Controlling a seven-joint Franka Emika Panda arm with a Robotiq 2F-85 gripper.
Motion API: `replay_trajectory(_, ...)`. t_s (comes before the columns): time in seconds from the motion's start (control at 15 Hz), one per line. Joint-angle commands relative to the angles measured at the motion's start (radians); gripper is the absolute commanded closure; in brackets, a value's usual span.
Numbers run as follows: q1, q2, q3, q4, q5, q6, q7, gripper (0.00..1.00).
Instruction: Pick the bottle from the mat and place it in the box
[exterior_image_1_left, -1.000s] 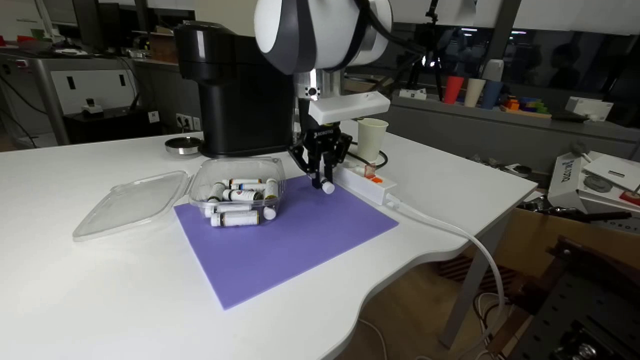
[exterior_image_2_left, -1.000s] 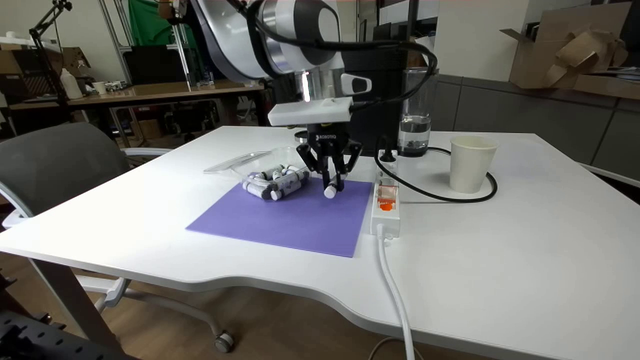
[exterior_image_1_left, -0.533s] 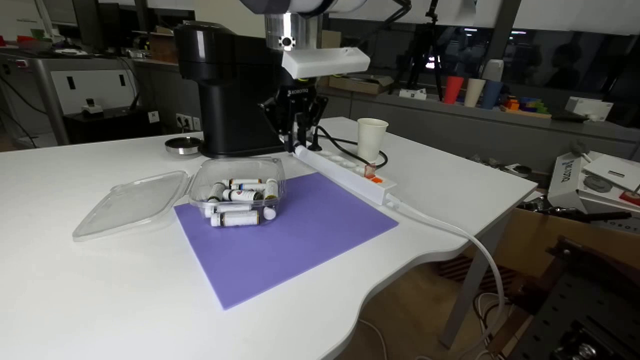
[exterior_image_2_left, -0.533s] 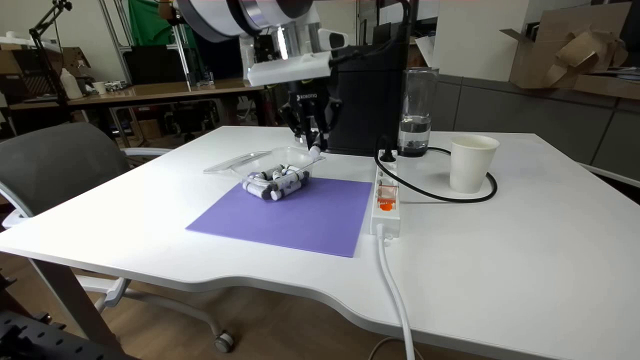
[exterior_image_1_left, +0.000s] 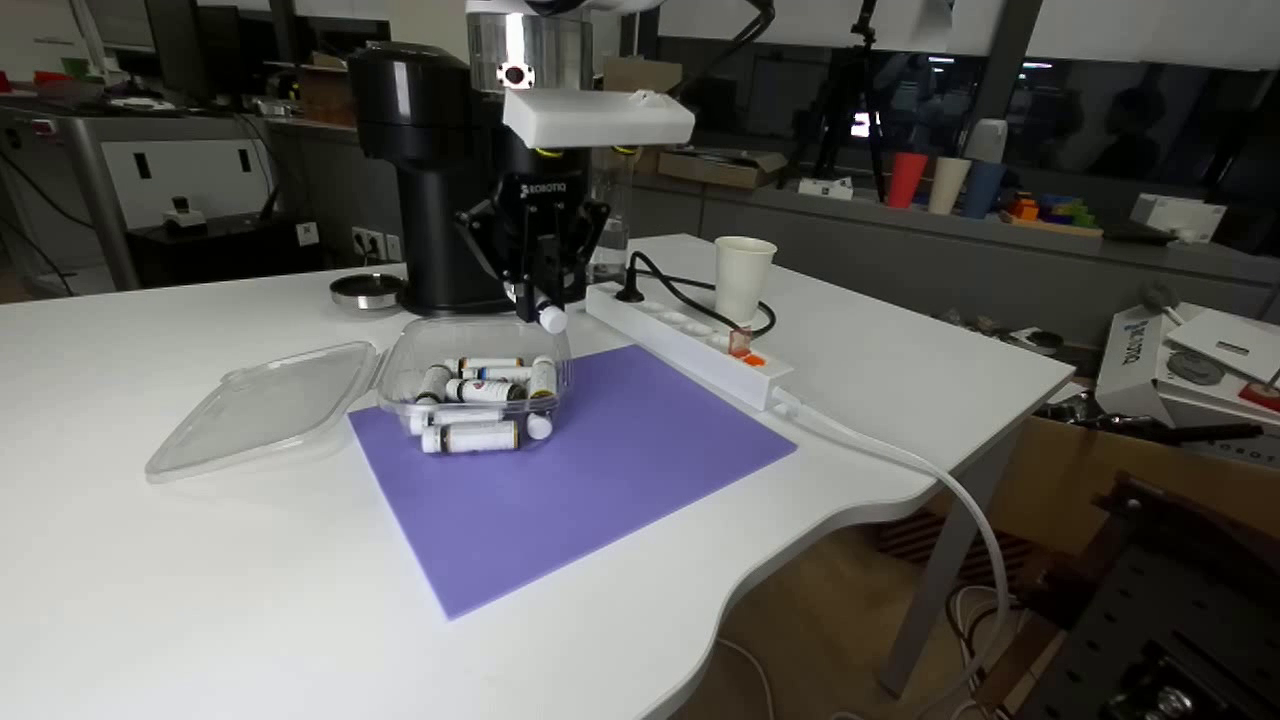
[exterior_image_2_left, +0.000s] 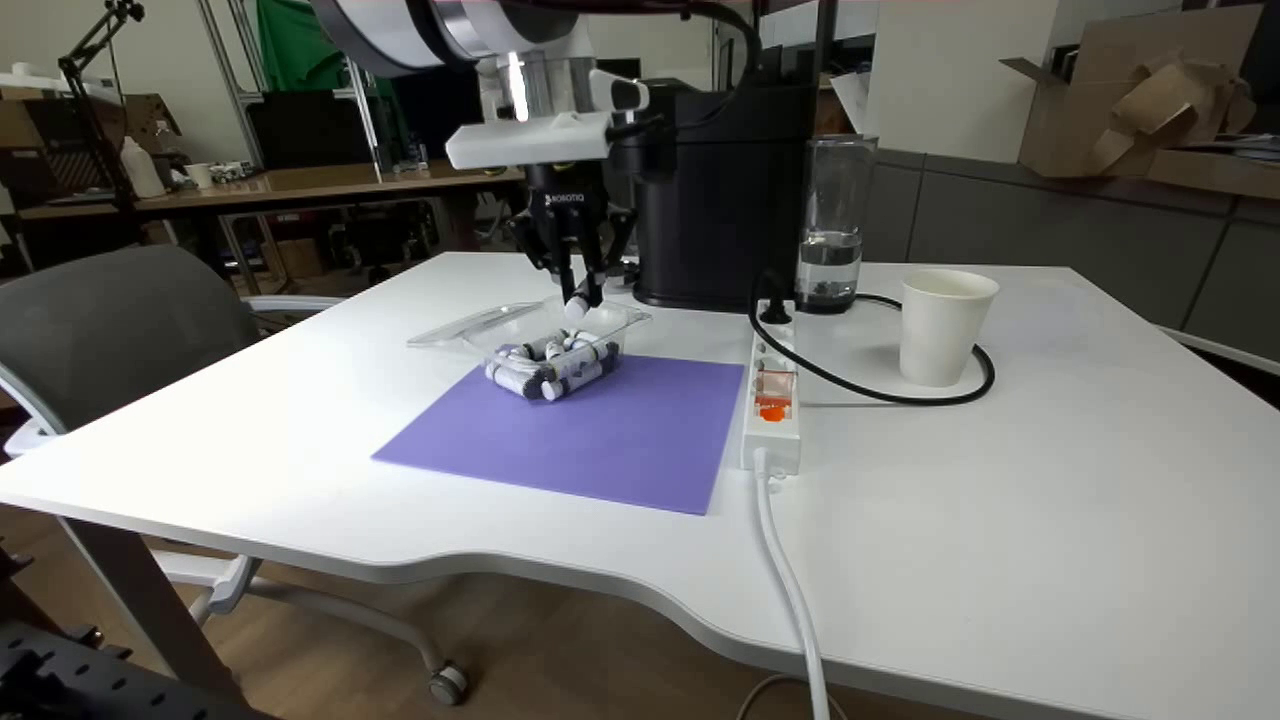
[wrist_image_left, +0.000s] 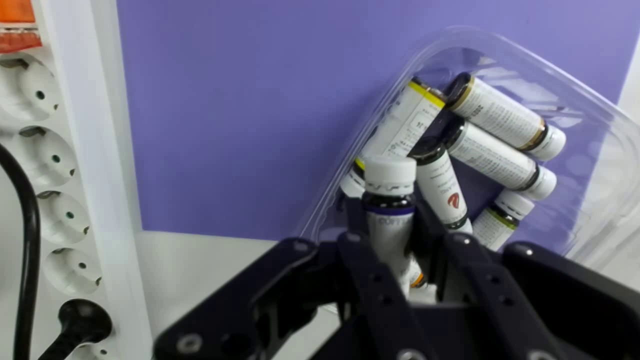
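Your gripper (exterior_image_2_left: 581, 286), clamped around the bottle (wrist_image_left: 390, 225), now swings it from a corner of the mat (exterior_image_1_left: 580, 500) to what looks like just above the rim of the box (exterior_image_1_left: 450, 338), so the pick seems done, with lowering and letting go left.

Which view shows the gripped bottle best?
Wrist view: close up, the bottle shows its white cap, dark neck and part of its label. Both exterior views show mainly the cap, small, poking from the gripper.
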Motion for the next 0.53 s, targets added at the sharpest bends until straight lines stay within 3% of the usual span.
replay_trajectory(0.0, -0.006, 0.042, 0.018, 0.045, 0.021, -0.057, -0.027, 0.93)
replay_trajectory(0.47, 0.003, 0.118, 0.029, 0.082, 0.001, -0.056, -0.052, 0.93)
